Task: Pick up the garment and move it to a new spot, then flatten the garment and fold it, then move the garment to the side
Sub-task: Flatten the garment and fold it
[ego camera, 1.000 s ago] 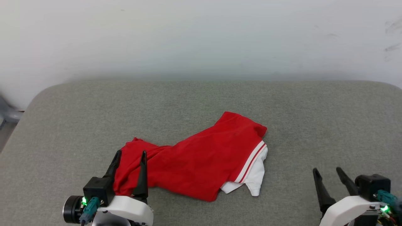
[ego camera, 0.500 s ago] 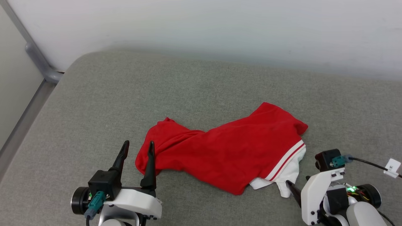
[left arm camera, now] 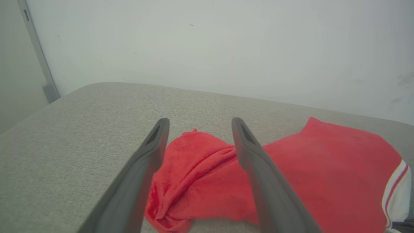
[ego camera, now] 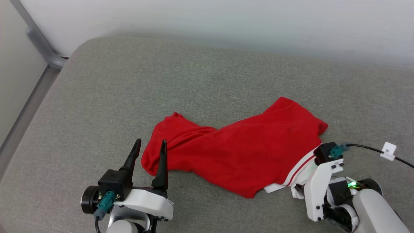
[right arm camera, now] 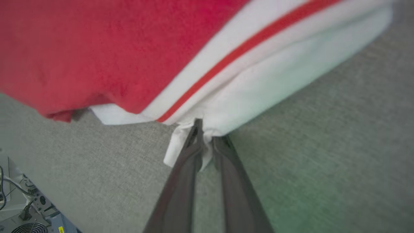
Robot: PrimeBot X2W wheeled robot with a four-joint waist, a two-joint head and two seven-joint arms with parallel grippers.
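Two dark fingers of the right gripper are pressing close together on a bunched corner of white sleeve, pinching the garment at its near right end, just below the white-and-red striped trim band. In the head view that arm's pale wrist housing is covering the same spot, so the fingertips are hiding beneath it. A black cable carrying a small white tag is trailing away from the wrist to the right. The left gripper is standing spread wide and holding nothing, its fingers pointing away from the robot. One finger is overlapping the red fabric's left edge in the head view, and the left wrist view is showing the crumpled red end lying between and beyond the two fingers; whether either finger is touching the cloth I cannot tell. The garment is lying crumpled on a grey fabric cushion, stretching diagonally from a twisted red bundle at the left to a broader red panel and the white sleeve at the right. A pale wall is rising behind the cushion, and a grey metal rail is running down past its far left corner
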